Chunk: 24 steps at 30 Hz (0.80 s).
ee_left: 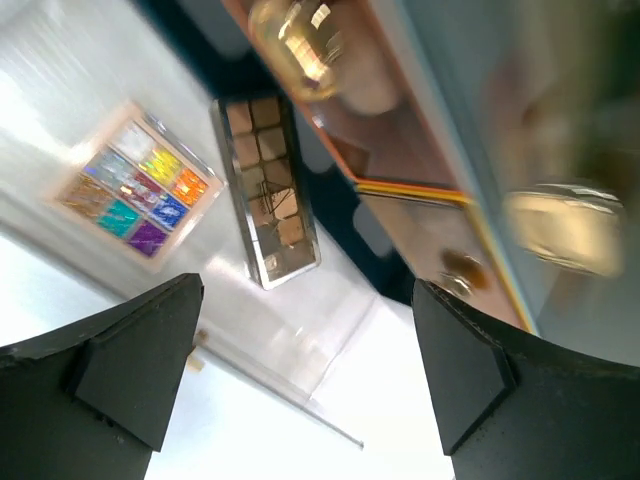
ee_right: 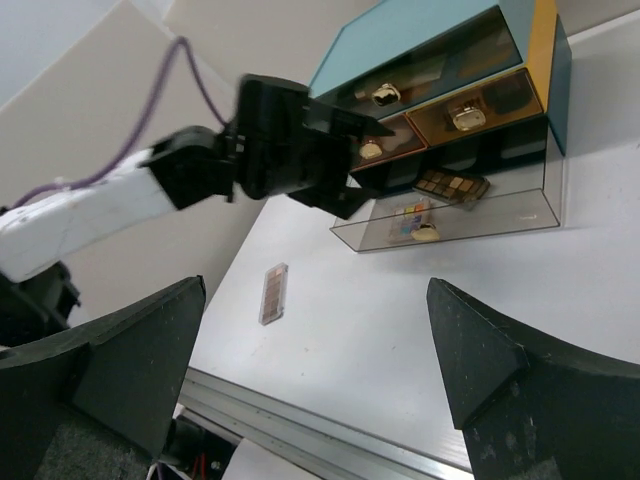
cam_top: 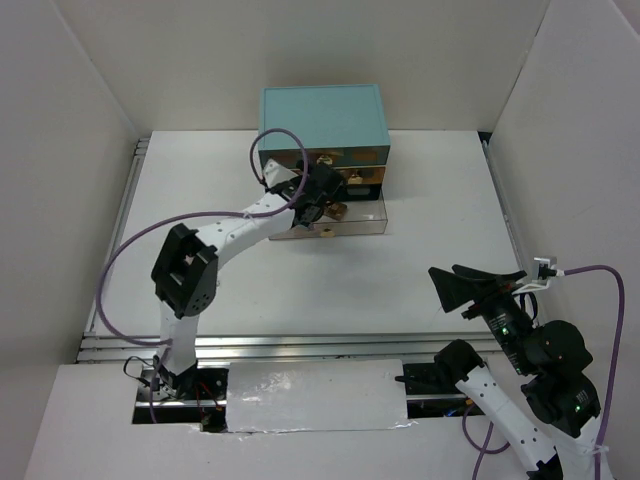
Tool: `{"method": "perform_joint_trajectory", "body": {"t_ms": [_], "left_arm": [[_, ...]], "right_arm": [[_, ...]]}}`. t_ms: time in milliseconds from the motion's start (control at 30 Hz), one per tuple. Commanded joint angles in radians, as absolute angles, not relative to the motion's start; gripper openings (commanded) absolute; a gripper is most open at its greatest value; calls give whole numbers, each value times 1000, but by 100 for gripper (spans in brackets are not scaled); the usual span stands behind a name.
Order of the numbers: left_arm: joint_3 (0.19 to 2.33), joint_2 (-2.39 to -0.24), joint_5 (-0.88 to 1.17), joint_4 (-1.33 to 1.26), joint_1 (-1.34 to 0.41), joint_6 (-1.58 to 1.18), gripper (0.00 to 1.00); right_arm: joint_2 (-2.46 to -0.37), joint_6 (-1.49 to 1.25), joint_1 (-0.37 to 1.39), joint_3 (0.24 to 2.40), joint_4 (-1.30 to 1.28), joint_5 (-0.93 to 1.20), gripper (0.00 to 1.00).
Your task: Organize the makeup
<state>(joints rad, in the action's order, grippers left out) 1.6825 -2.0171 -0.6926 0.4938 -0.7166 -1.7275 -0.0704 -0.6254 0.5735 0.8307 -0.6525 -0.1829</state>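
Note:
The teal chest of drawers stands at the back of the table with its clear bottom drawer pulled out. A square multicolour palette and a brown rectangular eyeshadow palette lie side by side in it. My left gripper hangs open just above that drawer, nothing between its fingers. A second rectangular palette lies on the table left of the chest; the left arm hides it in the top view. My right gripper is open and empty, well to the right of and nearer than the chest.
Above the open drawer are three shut tinted drawers with gold knobs. White walls enclose the table on the left, back and right. A metal rail runs along the near edge.

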Motion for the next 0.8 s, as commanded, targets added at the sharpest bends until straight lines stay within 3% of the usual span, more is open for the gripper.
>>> {"method": "perform_joint_trajectory", "body": {"t_ms": [0, 133, 167, 300, 567, 767], "left_arm": [[1712, -1818, -822, 630, -713, -1600, 99], [1576, -1665, -812, 874, -597, -1735, 99], [1462, -1585, -787, 871, -560, -1718, 100], [1214, -1436, -634, 714, -388, -1406, 99], [1055, -1434, -385, 607, -167, -1039, 99], [990, -1496, -407, 629, -124, -1023, 99]], "right_arm": [[-91, -600, 580, 859, -663, -204, 100], [-92, -604, 580, 847, -644, -187, 100], [-91, -606, 581, 838, -634, -173, 100], [-87, -614, 581, 818, -612, -144, 100], [-81, -643, 581, 782, -563, -84, 100], [-78, -664, 580, 756, -526, -38, 100]]}}
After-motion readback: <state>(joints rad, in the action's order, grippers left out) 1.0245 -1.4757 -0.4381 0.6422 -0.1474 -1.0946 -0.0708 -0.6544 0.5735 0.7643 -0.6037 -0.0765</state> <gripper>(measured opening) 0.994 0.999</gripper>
